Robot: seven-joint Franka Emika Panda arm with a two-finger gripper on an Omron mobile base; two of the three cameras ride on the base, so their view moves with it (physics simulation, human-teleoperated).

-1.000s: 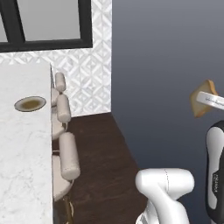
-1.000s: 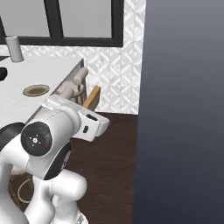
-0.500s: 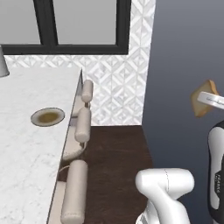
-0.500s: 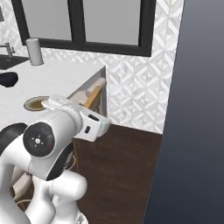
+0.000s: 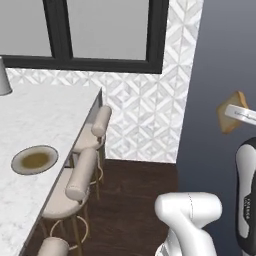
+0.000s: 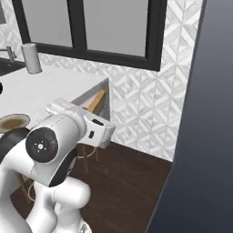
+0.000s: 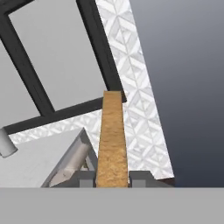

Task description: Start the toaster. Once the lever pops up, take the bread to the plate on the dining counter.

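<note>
My gripper (image 7: 112,180) is shut on the bread (image 7: 112,138), a golden-tan slice seen edge-on between the two finger tips. In the left base view the bread (image 5: 228,119) hangs high at the right, in the gripper (image 5: 236,114), well away from the counter. The round brownish plate (image 5: 35,160) lies bare on the white marble dining counter (image 5: 45,117) at the left. From the right base view, the plate (image 6: 11,123) peeks out beside the arm, and a corner of the bread (image 6: 96,101) shows behind the hand. The toaster is out of view.
Cushioned stools (image 5: 82,175) line the counter's near side over dark wood floor. A grey cylinder (image 6: 31,58) stands at the counter's far end near a dark sink (image 6: 8,66). A black-framed window and patterned wall are ahead, and a dark flat wall (image 5: 220,60) is on the right.
The whole picture has shifted as the base turned: counter, plate and stools slid across both base views and the window shifted too. The bread stays shut in the gripper.
</note>
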